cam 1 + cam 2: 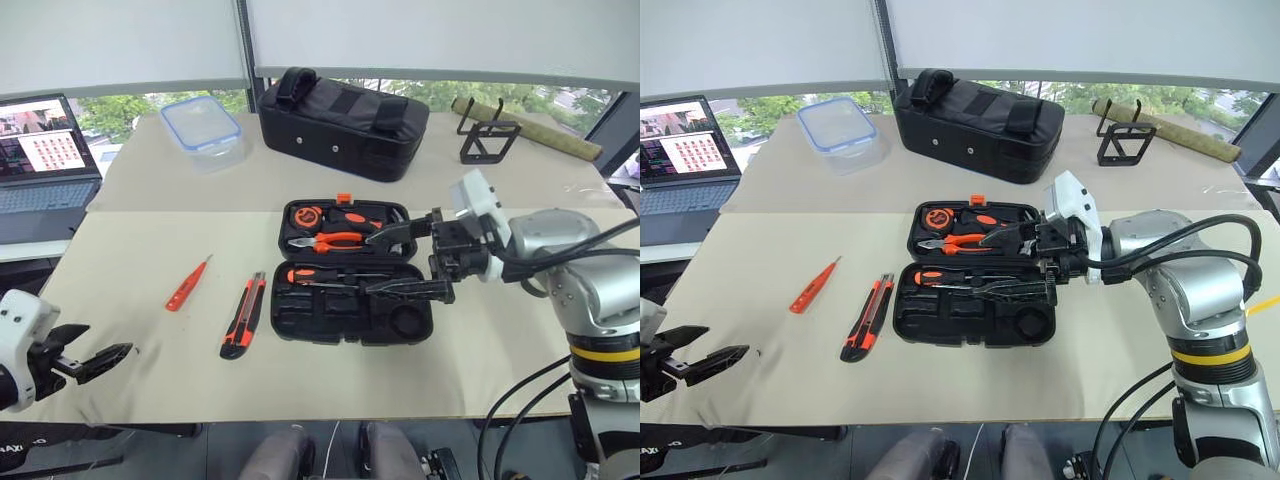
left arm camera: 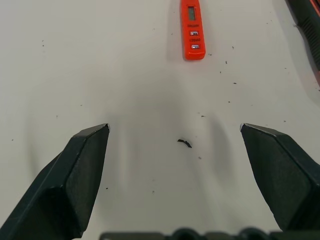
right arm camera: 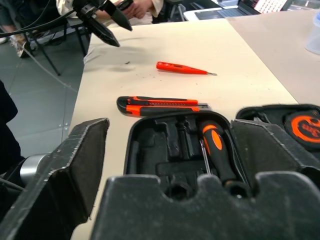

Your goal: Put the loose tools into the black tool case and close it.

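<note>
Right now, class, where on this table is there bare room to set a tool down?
Bare: between slim orange screwdriver and left gripper; also right of the black tool case. Crowded: around the case, with utility knife beside and right gripper above.

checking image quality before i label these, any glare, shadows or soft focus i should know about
Left eye view: even daylight from the windows behind, no glare on the black tool case. Left wrist view: the left gripper casts soft shadows on the table; the slim orange screwdriver looks sharp. Right wrist view: the right gripper is soft up close, the utility knife sharper.
</note>
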You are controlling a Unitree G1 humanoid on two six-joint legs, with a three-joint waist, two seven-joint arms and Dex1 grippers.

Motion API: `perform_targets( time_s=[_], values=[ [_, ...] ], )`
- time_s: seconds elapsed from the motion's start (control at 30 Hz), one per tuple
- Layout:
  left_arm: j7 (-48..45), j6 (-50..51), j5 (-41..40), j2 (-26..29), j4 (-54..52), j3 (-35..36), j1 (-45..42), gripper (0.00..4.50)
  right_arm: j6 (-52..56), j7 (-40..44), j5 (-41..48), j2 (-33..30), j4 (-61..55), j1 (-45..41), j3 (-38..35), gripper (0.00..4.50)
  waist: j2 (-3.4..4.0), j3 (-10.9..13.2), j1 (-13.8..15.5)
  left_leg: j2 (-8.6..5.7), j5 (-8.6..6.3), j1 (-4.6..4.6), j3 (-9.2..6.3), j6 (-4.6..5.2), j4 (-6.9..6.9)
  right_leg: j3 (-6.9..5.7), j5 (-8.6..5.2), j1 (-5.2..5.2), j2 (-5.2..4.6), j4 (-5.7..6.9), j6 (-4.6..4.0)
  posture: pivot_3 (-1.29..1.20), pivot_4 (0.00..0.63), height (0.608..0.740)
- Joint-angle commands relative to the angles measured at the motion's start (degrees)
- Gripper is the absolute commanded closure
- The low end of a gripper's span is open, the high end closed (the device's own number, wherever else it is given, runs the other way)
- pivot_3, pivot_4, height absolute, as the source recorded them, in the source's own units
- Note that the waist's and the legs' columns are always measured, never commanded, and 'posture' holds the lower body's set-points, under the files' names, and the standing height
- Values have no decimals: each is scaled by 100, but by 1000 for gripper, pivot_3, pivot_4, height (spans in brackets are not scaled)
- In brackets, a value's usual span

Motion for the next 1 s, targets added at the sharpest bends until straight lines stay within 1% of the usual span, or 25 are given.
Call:
perform_targets(
  time_s=[0.03, 0.13, 0.23, 0.33, 0.4, 0.5, 0.63, 0.67, 0.7, 0.73, 0.77, 0.83, 0.9, 0.93, 1.0],
  values=[
    [209, 438, -221, 497, 22, -532, -746, 0, 43, -182, 179, -30, -221, 0, -93, 43, -1, 0, 35, 0, 0, 0, 0, 0, 1, 0, 0, 0, -1, 1, 0, 0, 150, 716],
    [489, 817, -151, 826, 499, -1412, -1672, 0, 95, -354, 294, 20, -371, 41, -59, 43, -1, 0, 17, -2, 0, -1, 1, -1, 2, 1, 1, 1, -1, 9, -1, 0, 150, 716],
    [724, 1059, 22, 971, 1110, -2343, -2633, 0, 128, -501, 362, 50, -552, 127, -30, 43, -1, 0, -14, 1, -1, -2, 1, -2, 1, 0, 2, -7, 0, 13, -2, 0, 150, 716],
    [893, 946, 343, 954, 1726, -3152, -3366, 0, 126, -621, 381, 63, -691, 202, -12, 43, -1, 1, -89, 1, -1, -2, 1, -3, 1, -5, 2, -9, -1, 17, -3, 0, 150, 716],
    [891, 816, 502, 834, 2121, -3639, -3830, 0, 115, -711, 404, 66, -783, 258, -12, 43, -2, 0, -129, 1, -1, -5, 0, -4, 1, -6, 2, -9, -2, 13, -3, 0, 150, 716],
    [795, 630, 649, 673, 2568, -4100, -4269, 0, 132, -842, 454, 66, -885, 324, -38, 43, -2, 1, -144, 0, 0, -6, 1, -3, 1, -8, 2, -10, -1, 13, -3, 0, 150, 716],
    [631, 354, 818, 593, 2989, -4463, -4458, 0, 180, -1014, 547, 30, -1030, 430, -95, 43, -2, 1, -146, 2, 0, -6, 0, -2, 1, -8, 2, -11, 0, 13, -3, 0, 150, 716],
    [601, 328, 848, 576, 3065, -4516, -4486, 523, 183, -1037, 560, 13, -1057, 459, -108, 0, -2, 1, -138, 1, 0, -4, 0, -2, 1, -9, 2, -10, -1, 12, -3, 0, 150, 716],
    [551, 277, 876, 563, 3133, -4568, -4491, 754, 187, -1062, 566, -4, -1088, 492, -121, 0, -2, 1, -133, 2, 1, -4, 0, -2, 1, -9, 2, -10, -1, 12, -3, 0, 150, 716],
    [519, 240, 894, 546, 3194, -4601, -4490, 1214, 192, -1087, 567, -20, -1115, 521, -132, 0, -2, 1, -131, 2, 1, -4, 0, -2, 2, -9, 2, -9, 0, 12, -3, 0, 150, 716],
    [504, 217, 913, 524, 3249, -4621, -4490, 1472, 193, -1111, 562, -36, -1132, 542, -144, 0, -2, 1, -130, 2, 1, -3, 0, -2, 3, -9, 2, -8, 0, 12, -3, 0, 150, 716],
    [482, 166, 948, 481, 3324, -4634, -4480, 2352, 211, -1162, 569, -72, -1144, 572, -189, 0, -1, 0, -130, 0, 1, -3, 1, -2, 3, -8, 2, -9, 0, 12, -3, 0, 150, 716],
    [450, 127, 981, 451, 3356, -4635, -4470, 2934, 226, -1205, 594, -110, -1143, 592, -232, 0, -1, 0, -125, 0, 1, -3, 1, -1, 3, -8, 2, -9, 0, 13, -3, 0, 150, 716],
    [433, 75, 981, 431, 3350, -4601, -4476, 3401, 217, -1215, 578, -165, -1152, 632, -248, 0, -1, 0, -121, 0, 1, -3, 0, -1, 4, -9, 2, -8, -1, 13, -3, 0, 150, 716],
    [394, -42, 983, 423, 3328, -4545, -4511, 4041, 183, -1225, 543, -266, -1172, 714, -263, 0, 0, 0, -114, -1, 1, -2, 1, -1, 5, -9, 2, -6, -1, 13, -3, 0, 150, 716]
  ],
)
